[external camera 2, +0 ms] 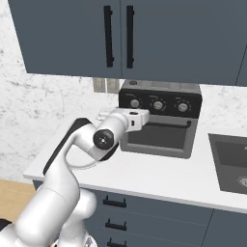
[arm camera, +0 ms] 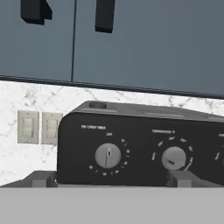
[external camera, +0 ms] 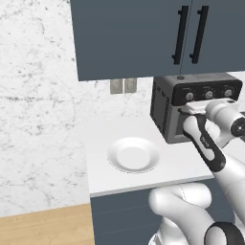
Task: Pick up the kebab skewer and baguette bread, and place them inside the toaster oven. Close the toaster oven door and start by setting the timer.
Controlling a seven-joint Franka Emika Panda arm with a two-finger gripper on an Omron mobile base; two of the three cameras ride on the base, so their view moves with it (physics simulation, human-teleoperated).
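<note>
Jaws spread wide and empty, the gripper [arm camera: 111, 178] squares up to the toaster oven [external camera 2: 159, 123] — door shut, timer knob [arm camera: 107, 155] ahead

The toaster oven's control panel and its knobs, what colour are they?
The flat control panel is black, and its round knobs are silver; the hand view shows them best.
</note>
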